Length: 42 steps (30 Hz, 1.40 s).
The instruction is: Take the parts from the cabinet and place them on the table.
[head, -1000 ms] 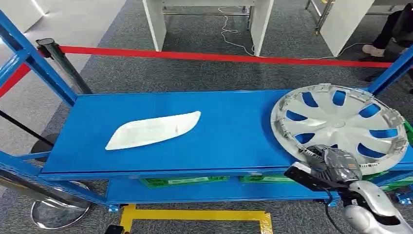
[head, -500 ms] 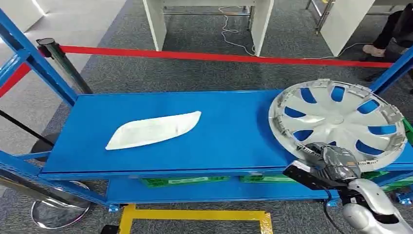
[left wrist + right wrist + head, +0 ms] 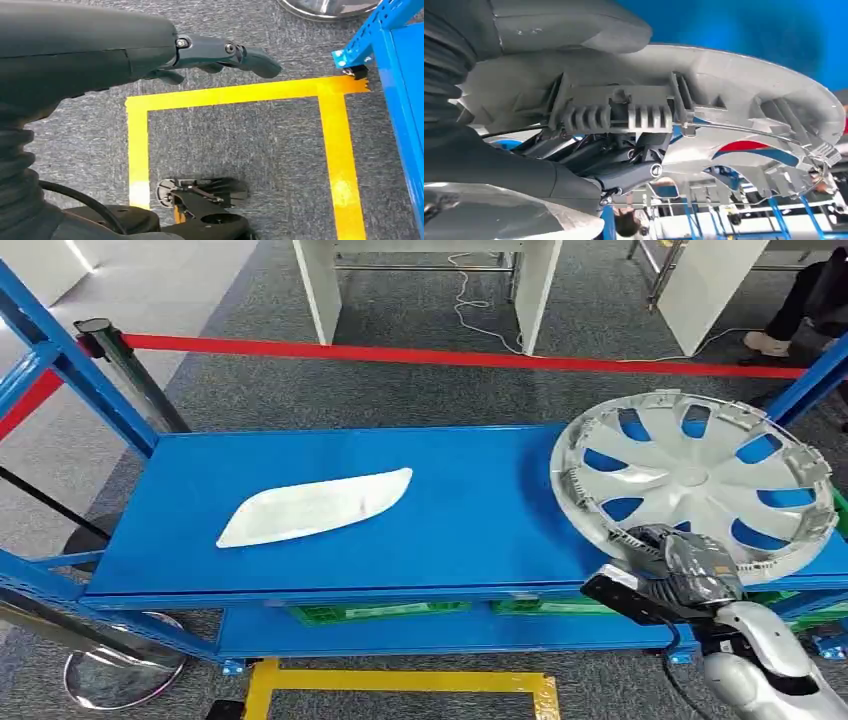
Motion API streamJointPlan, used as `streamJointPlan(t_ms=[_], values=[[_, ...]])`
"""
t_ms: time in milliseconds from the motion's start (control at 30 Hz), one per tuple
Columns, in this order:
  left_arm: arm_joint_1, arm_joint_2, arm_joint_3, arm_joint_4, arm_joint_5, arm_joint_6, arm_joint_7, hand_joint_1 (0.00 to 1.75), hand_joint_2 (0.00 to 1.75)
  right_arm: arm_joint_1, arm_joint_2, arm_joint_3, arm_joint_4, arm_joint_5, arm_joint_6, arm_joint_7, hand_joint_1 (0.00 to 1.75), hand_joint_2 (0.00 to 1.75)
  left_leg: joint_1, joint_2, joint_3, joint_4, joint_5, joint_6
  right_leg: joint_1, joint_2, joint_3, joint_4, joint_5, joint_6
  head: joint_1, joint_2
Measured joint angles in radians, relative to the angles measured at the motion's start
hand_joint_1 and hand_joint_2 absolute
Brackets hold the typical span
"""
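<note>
The right hand [image 3: 678, 570] grips the near rim of the round silver plastic wheel cover [image 3: 695, 480], which is tilted with its far edge raised above the right end of the blue metal cabinet shelf [image 3: 470, 530]. In the right wrist view the thick thumb lies over the cover's rim [image 3: 704, 75] and the dark fingers [image 3: 624, 170] curl under its ribbed back. A white curved plastic trim part [image 3: 315, 507] lies flat on the left half of the shelf, well apart from the cover. The left hand [image 3: 150, 50] hangs above grey carpet with yellow floor tape [image 3: 340, 165], its fingers loosely extended and holding nothing. A red barrier belt [image 3: 450, 357] runs behind the cabinet.
</note>
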Motion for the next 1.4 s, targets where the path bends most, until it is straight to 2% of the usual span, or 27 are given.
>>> streamJointPlan(t_ms=[300, 533, 667, 967, 1233, 1267, 1333, 1367, 1400], values=[[-0.005, -0.006, 0.001, 0.000, -0.008, 0.005, 0.004, 0.00, 1.75, -0.031, 0.000, 0.009, -0.015, 0.012, 0.000, -0.008, 1.75, 1.75, 0.000, 0.000, 0.000, 0.000, 0.000, 0.000, 0.000, 0.000, 0.000, 0.000, 0.000, 0.000, 0.000, 0.000], [-0.009, -0.008, 0.002, 0.000, -0.013, 0.016, 0.006, 0.00, 1.75, -0.068, 0.021, 0.031, -0.034, 0.025, -0.040, -0.010, 1.75, 1.75, 0.000, 0.000, 0.000, 0.000, 0.000, 0.000, 0.000, 0.000, 0.000, 0.000, 0.000, 0.000, 0.000, 0.000], [-0.011, -0.011, 0.004, 0.000, -0.017, 0.016, 0.006, 0.00, 1.75, -0.079, 0.030, 0.042, -0.039, -0.025, -0.040, -0.044, 1.75, 1.75, 0.000, 0.000, 0.000, 0.000, 0.000, 0.000, 0.000, 0.000, 0.000, 0.000, 0.000, 0.000, 0.000, 0.000], [-0.014, -0.014, 0.009, 0.000, -0.021, 0.016, 0.007, 0.00, 1.75, -0.089, 0.065, 0.059, -0.047, 0.053, -0.138, -0.050, 1.75, 1.75, 0.000, 0.000, -0.001, 0.000, 0.000, 0.000, 0.000, 0.000, 0.000, 0.000, 0.000, 0.000, 0.000, 0.000], [-0.014, -0.014, 0.012, 0.000, -0.024, 0.016, 0.015, 0.00, 1.75, -0.104, 0.075, 0.078, -0.047, 0.040, -0.108, -0.034, 1.75, 1.75, 0.000, 0.000, -0.001, 0.000, 0.000, 0.000, 0.000, 0.000, 0.000, 0.000, 0.000, 0.000, 0.000, 0.000], [-0.015, -0.012, 0.013, 0.000, -0.025, 0.016, 0.015, 0.00, 1.75, -0.107, 0.075, 0.080, -0.047, 0.036, -0.101, -0.034, 1.75, 1.75, -0.006, 0.000, -0.004, 0.009, -0.001, 0.008, -0.007, -0.001, -0.001, -0.006, 0.007, 0.012, 0.000, 0.000], [-0.017, -0.013, 0.014, 0.000, -0.026, 0.016, 0.015, 0.00, 1.75, -0.114, 0.074, 0.082, -0.047, 0.026, -0.092, -0.034, 1.75, 1.75, -0.008, 0.001, 0.000, -0.016, 0.013, 0.024, -0.006, 0.000, 0.001, -0.016, 0.014, 0.021, -0.001, 0.000], [-0.018, -0.014, 0.014, 0.000, -0.026, 0.016, 0.016, 0.00, 1.75, -0.115, 0.074, 0.082, -0.047, 0.022, -0.090, -0.034, 1.75, 1.75, 0.005, 0.006, 0.014, -0.046, 0.030, 0.028, -0.006, -0.003, -0.009, -0.010, 0.003, 0.017, 0.000, 0.000], [-0.020, -0.014, 0.014, 0.000, -0.026, 0.017, 0.016, 0.00, 1.75, -0.119, 0.074, 0.082, -0.047, 0.018, -0.088, -0.035, 1.75, 1.75, 0.005, 0.005, 0.017, -0.056, 0.036, 0.034, -0.003, -0.003, -0.032, 0.027, -0.019, 0.020, 0.002, 0.000]])
